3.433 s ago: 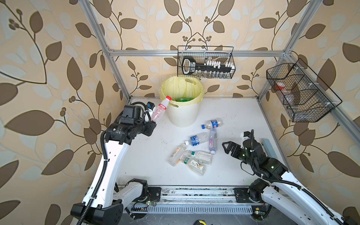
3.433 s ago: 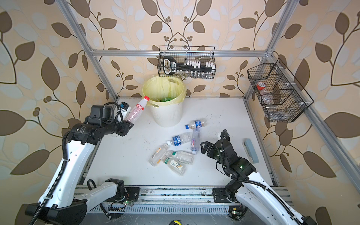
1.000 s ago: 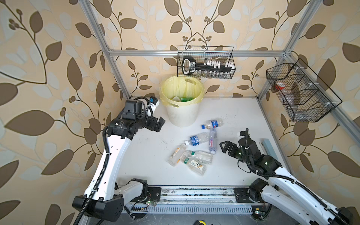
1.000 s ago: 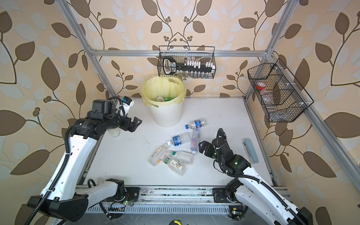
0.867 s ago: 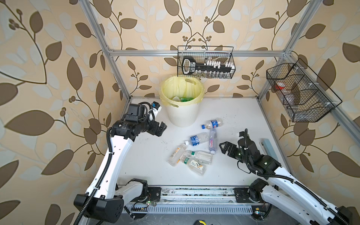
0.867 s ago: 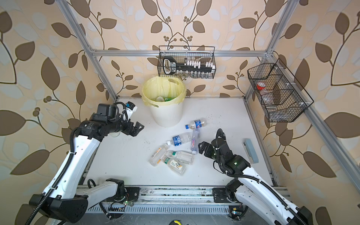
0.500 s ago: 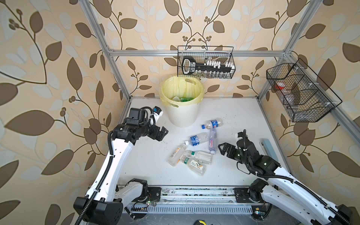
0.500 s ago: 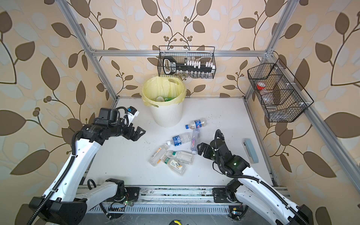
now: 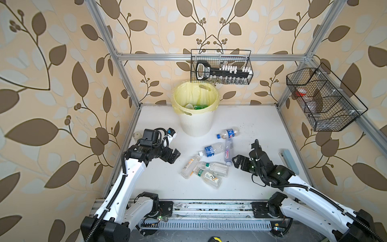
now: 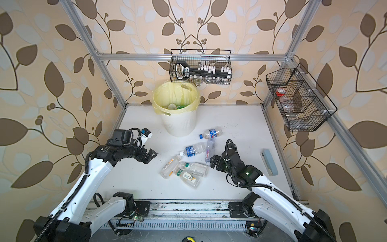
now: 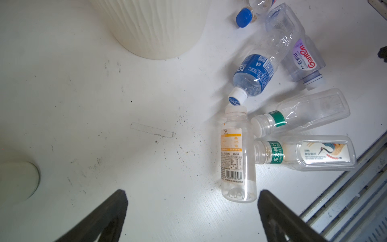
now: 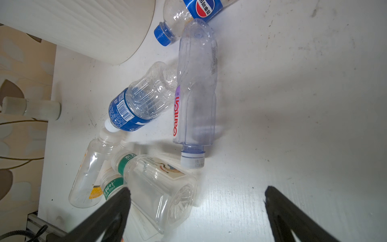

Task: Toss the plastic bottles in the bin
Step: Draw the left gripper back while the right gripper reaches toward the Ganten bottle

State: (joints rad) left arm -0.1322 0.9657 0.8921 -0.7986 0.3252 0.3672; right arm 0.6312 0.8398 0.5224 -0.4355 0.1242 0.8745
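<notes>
The bin [image 9: 195,125] stands at the back of the table, with bottles visible inside its yellow bag. Several plastic bottles lie in a cluster in front of it: a Pepsi one [image 9: 228,133], a blue-labelled one [image 9: 212,149], a Ganten one [image 9: 228,152], an orange-labelled one [image 9: 189,166], and two green-banded ones [image 9: 213,166] [image 9: 209,178]. My left gripper [image 9: 174,156] hangs open and empty left of the cluster, near the base of the orange-labelled bottle [image 11: 235,155]. My right gripper [image 9: 238,162] is open at the cluster's right, with a green-banded bottle's base [image 12: 163,188] just inside one finger.
A squat white jar [image 9: 137,134] sits by the table's left edge. A grey-blue block [image 9: 290,159] lies along the right edge. Black wire baskets hang on the back wall [image 9: 221,67] and the right wall [image 9: 322,100]. The bin wall [image 11: 150,27] shows close by in the left wrist view.
The red-capped bottle my left gripper held at the bin's rim has been let go. That arm has swung down and right toward the cluster. My right gripper has edged toward the bottles.
</notes>
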